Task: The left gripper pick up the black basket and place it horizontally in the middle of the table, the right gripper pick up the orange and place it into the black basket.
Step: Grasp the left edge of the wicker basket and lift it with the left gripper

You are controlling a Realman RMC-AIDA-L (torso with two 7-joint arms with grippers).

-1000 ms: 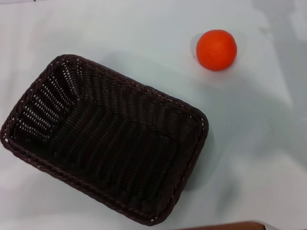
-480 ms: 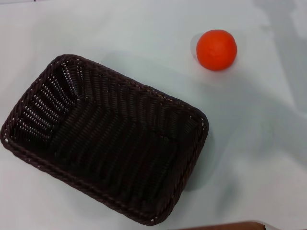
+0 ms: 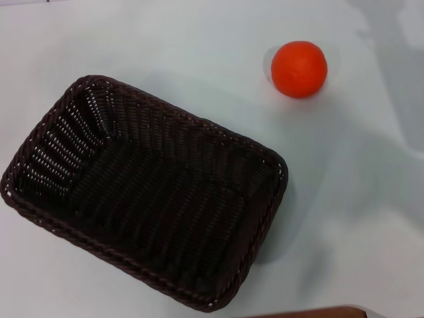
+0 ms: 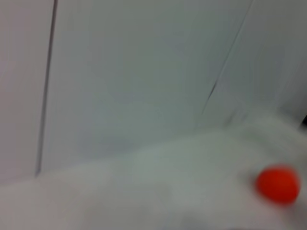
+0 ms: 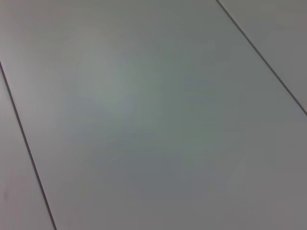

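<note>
No text, label, brand, number or sign can be read anywhere: the basket [image 3: 146, 192], the orange [image 3: 299, 69] and the table [image 3: 199, 46] all carry no writing.

Very little of the robot's own body shows. The left gripper [image 4: 305, 122] does not show in the left wrist view. Its shape, any screws or markings, and the fingers themselves cannot be made out. In the head view a narrow reddish-brown strip [image 3: 311, 312] with a smooth, gently curved upper edge runs along the near border. Whether it belongs to the robot cannot be told.
</note>
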